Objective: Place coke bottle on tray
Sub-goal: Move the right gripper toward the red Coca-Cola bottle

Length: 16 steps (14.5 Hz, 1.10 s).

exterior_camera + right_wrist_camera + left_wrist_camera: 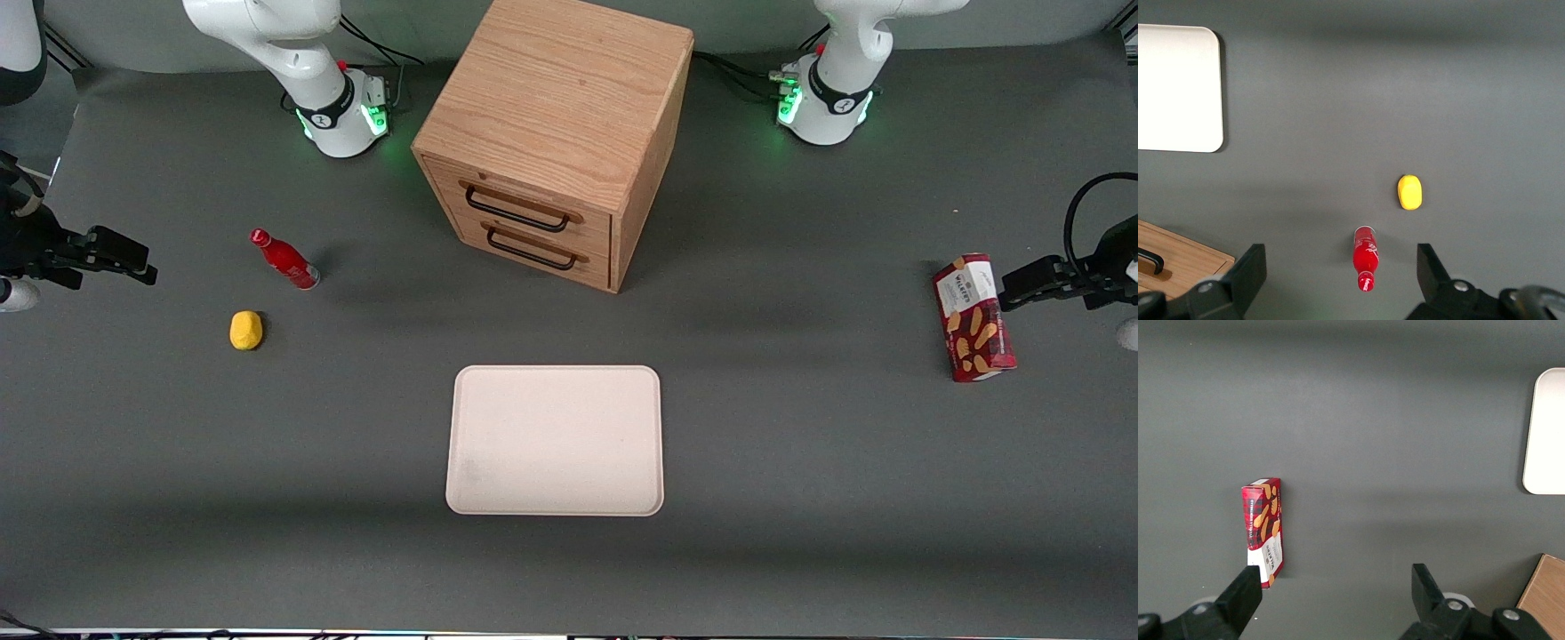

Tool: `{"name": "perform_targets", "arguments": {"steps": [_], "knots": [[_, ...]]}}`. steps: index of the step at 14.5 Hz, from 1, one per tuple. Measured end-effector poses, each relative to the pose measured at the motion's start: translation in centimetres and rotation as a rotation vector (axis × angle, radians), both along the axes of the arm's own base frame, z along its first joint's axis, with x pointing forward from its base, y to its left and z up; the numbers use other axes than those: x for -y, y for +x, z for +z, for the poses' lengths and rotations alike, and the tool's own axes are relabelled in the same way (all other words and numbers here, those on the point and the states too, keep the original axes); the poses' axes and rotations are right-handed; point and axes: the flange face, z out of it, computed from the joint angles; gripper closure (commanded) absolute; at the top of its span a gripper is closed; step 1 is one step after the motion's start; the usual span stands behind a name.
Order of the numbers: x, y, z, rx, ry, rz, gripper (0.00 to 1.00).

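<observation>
**Coke bottle stands on the table, tray bare, gripper open and high above**

The dark grey table (800, 498) carries everything. Largest on it is the wooden drawer cabinet (556, 133), set at an angle between the two arm bases, its two drawer fronts with black handles turned toward the front camera.

Nearer the front camera than the cabinet lies the tray (556, 440), cream-white, flat, with rounded corners and a low rim. Nothing rests on it. Taking the tray as the centre of a clock face in the front view, the cabinet sits at about 12 o'clock, the biscuit box at about 2 to 3 o'clock, and the bottle at about 10 o'clock.

The red biscuit box (973, 318) stands toward the parked arm's end of the table, well apart from the tray.

The coke bottle (284, 259) stands upright on the table toward the working arm's end, well apart from the tray and the cabinet; its red cap faces the wrist camera.

The yellow lump (246, 330) lies near the bottle, nearer the front camera, at about 7 o'clock from it, not touching.

The gripper (1341, 273) hangs above the bottle, clear of it, its two fingers (1248, 270) spread wide apart and holding nothing.
</observation>
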Motion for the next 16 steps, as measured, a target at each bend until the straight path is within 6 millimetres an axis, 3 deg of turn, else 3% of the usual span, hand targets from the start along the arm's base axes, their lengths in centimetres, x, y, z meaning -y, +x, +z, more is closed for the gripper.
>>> {"name": "perform_targets", "arguments": {"steps": [4, 7, 12, 16], "knots": [[0.0, -0.1, 0.1, -0.002, -0.001, 0.0, 0.0], [-0.1, -1.8, 1.6, -0.02, 0.0, 0.001, 0.0], [-0.6, -7.8, 4.4, -0.003, 0.002, 0.008, 0.0], [0.4, -12.2, 3.5, -0.024, 0.014, -0.01, 0.0]]}}
